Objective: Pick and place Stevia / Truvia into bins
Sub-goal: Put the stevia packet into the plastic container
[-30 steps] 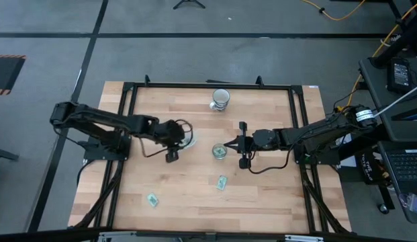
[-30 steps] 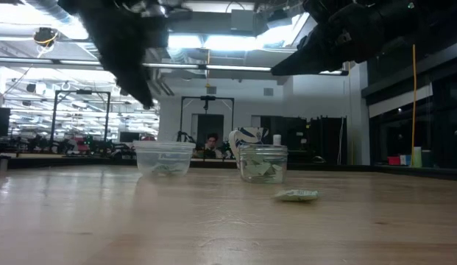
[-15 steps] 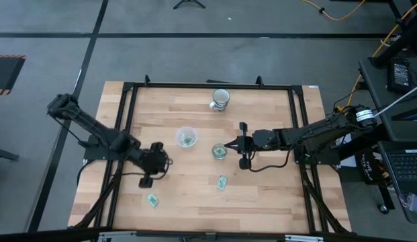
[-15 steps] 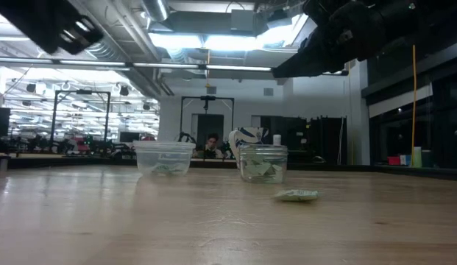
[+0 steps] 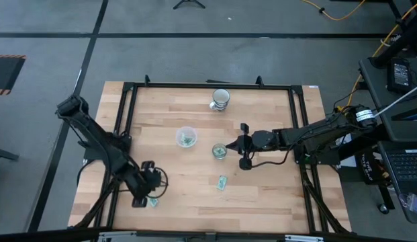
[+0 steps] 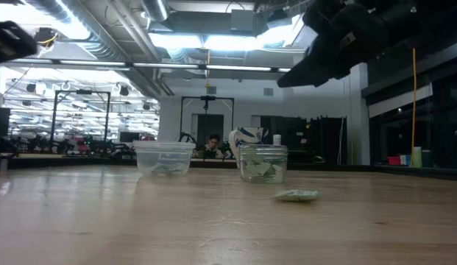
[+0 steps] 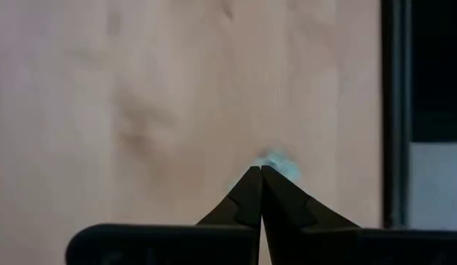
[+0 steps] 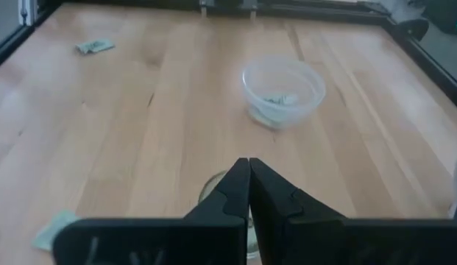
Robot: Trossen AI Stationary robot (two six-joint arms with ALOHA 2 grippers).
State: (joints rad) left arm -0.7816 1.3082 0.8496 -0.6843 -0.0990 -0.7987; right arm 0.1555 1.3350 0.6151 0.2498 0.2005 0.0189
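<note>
Two green-and-white sweetener packets lie flat on the wooden table: one near the front left (image 5: 152,200), one front of centre (image 5: 221,182) (image 6: 296,195). The wide translucent cup (image 5: 187,138) (image 6: 163,158) and the narrow clear cup (image 5: 219,151) (image 6: 263,163) stand mid-table, each with packets inside. My left gripper (image 5: 148,193) is shut and empty, up above the table beside the front-left packet, which shows blurred just past its fingertips (image 7: 280,163). My right gripper (image 5: 227,146) (image 8: 249,163) is shut and empty, raised at the narrow cup's right rim.
An opaque patterned mug (image 5: 220,99) stands near the table's far edge. A black frame rail (image 5: 127,121) runs around the tabletop. The two flat packets lie between the cups and the front edge.
My left gripper has swung from over the wide cup toward the table's near left, ending beside the front-left packet. The cups and packets have stayed where they were.
</note>
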